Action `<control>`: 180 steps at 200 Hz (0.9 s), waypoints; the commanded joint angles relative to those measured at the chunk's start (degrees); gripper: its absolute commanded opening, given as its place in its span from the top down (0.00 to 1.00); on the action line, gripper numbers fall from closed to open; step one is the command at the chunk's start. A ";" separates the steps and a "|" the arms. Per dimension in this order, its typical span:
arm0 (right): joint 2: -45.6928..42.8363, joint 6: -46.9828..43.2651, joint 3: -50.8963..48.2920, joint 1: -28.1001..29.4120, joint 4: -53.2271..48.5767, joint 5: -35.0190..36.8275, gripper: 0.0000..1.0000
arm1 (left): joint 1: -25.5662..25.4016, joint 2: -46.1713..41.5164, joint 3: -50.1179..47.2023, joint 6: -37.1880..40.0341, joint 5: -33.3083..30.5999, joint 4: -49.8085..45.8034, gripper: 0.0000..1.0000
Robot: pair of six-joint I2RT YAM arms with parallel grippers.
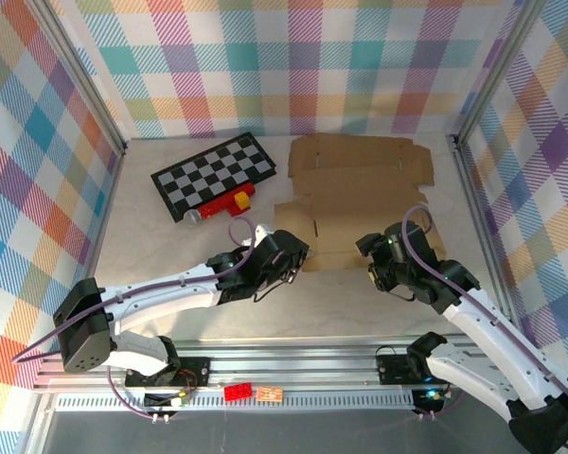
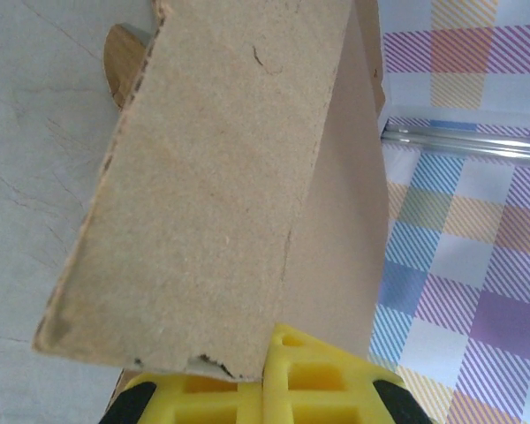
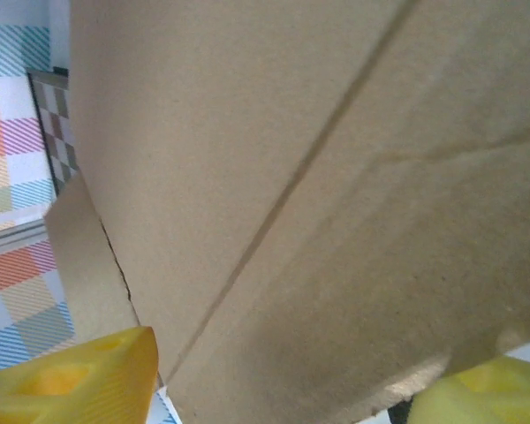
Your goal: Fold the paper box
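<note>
Unfolded, with its near side lifted off the table, in the upper middle of the top view, the paper box (image 1: pixel 360 184) spreads its brown card over the far half of the table (image 1: pixel 161 274). Its far edge runs close to the plaid back wall (image 1: pixel 293 66), and its right edge sits near the metal side rail (image 1: pixel 473 189). The near edge is ragged with flaps. The left gripper (image 1: pixel 292 257) is at the lower left corner of that edge, its jaws closed on a flap that the left wrist view shows standing up at a tilt from the yellow fingers (image 2: pixel 318 375), its torn corrugated rim facing the lens. The right gripper (image 1: pixel 375 257) is at the near edge further right. Its yellow fingers (image 3: pixel 79 375) stand wide apart with a creased panel of card (image 3: pixel 318 177) between them, not pinched. Left of the box lies a checkerboard (image 1: pixel 213 172), with a red and yellow piece (image 1: pixel 220 205) touching its near edge. Bare tabletop stays free in the lower left and between the two arms. A red brick (image 1: pixel 237 391) rests on the base rail at the bottom.
</note>
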 commanded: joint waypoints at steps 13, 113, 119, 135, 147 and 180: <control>-0.93 1.14 -0.85 -2.70 6.45 1.24 0.44 | 0.83 -1.24 2.00 0.77 0.37 -0.11 1.00; 1.08 1.20 1.10 -8.62 7.37 -0.66 0.77 | 1.45 -1.24 1.86 0.81 1.58 1.04 1.00; 1.16 1.35 1.09 -8.71 7.30 -0.78 0.79 | 1.53 -1.20 1.83 0.82 1.62 1.06 1.00; 1.51 1.62 1.28 -8.81 7.11 -0.89 0.87 | 1.69 -1.33 2.02 0.96 1.76 0.95 1.00; 1.76 1.59 1.54 -8.98 7.08 -0.72 0.94 | 1.79 -1.41 2.11 1.25 1.85 0.82 1.00; 4.18 -1.84 5.92 -10.44 7.19 -1.84 1.00 | 2.54 -2.17 3.50 5.22 2.69 -0.32 0.63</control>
